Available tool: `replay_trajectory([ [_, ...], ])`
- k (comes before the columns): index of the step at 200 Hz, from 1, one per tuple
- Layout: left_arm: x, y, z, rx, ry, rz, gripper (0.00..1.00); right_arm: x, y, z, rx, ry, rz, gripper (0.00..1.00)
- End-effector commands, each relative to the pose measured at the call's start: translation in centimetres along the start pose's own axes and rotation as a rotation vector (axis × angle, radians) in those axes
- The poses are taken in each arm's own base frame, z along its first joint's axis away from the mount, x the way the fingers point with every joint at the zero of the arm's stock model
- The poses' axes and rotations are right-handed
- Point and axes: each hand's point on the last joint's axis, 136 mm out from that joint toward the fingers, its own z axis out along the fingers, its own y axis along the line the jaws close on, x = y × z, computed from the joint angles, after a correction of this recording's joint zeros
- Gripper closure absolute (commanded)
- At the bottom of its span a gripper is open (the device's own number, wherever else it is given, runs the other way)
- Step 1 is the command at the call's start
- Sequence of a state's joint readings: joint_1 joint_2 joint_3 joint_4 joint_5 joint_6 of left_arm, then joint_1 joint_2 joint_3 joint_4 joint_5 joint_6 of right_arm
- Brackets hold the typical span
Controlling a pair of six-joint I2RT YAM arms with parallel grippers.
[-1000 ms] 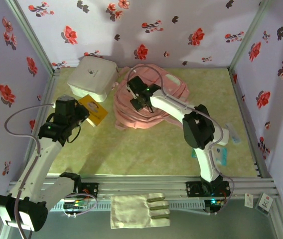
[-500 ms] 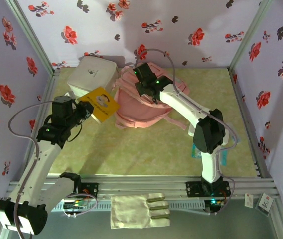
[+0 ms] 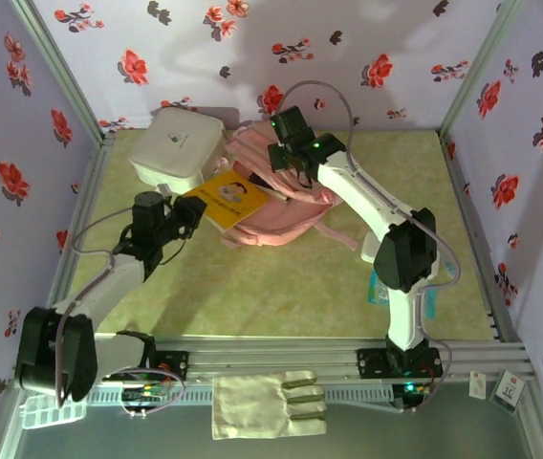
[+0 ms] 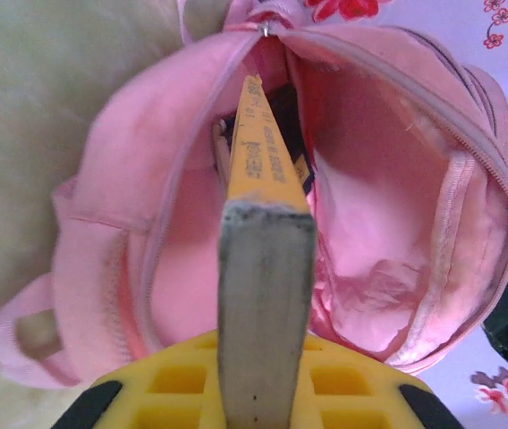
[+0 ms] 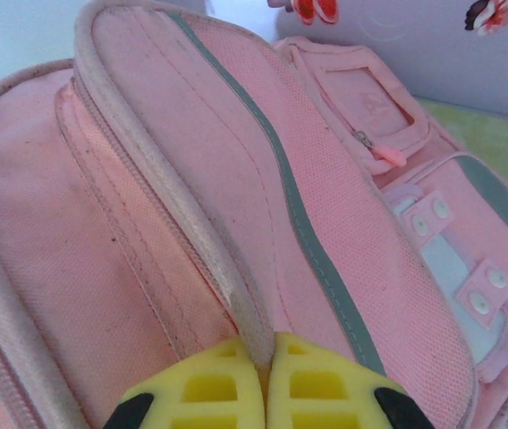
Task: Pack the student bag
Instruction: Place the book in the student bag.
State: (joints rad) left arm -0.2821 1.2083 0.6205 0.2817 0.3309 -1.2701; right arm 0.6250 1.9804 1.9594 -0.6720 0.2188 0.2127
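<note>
Two grips on: left gripper (image 3: 188, 208) clamps yellow book (image 3: 230, 197), edge inside open student bag (image 4: 388, 223); right gripper (image 5: 265, 354) pinches rim.

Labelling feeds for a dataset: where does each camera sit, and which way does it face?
Top external: above and behind the arm bases, looking down on the table; both arms show, left claw holding a yellow book at the student bag, right claw on its edge.
Left wrist: on the left arm, facing into the open bag; its claw grips the book edge-on.
Right wrist: on the right arm, facing along the bag's outside; its shut claw pinches a seam.
Shared: all see the bag.
</note>
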Motion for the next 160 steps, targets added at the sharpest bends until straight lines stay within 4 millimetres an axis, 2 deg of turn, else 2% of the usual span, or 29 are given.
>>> replay_trajectory([
  [1, -0.4, -8.4, -0.3, 0.319, -0.005, 0.023, 1.0, -4.8, -0.2, -3.7, -0.056, -0.153, 0.113, 1.0],
  [66, 0.6, -10.5, 2.0, 0.363, 0.031, 0.034, 1.0, -4.2, -0.8, -3.6, -0.076, -0.141, 0.152, 1.0],
  [94, 1.8, -11.0, 4.5, 0.339, 0.04, 0.056, 1.0, -4.1, -0.9, -3.7, -0.092, -0.139, 0.171, 1.0],
  [128, 3.0, -9.5, 8.7, 0.252, 0.026, 0.035, 1.0, -4.4, -1.4, -4.2, -0.101, -0.148, 0.194, 1.0],
  [160, 2.6, -7.3, 12.2, 0.129, -0.057, 0.017, 1.0, -4.9, -2.0, -5.1, -0.115, -0.166, 0.22, 1.0],
])
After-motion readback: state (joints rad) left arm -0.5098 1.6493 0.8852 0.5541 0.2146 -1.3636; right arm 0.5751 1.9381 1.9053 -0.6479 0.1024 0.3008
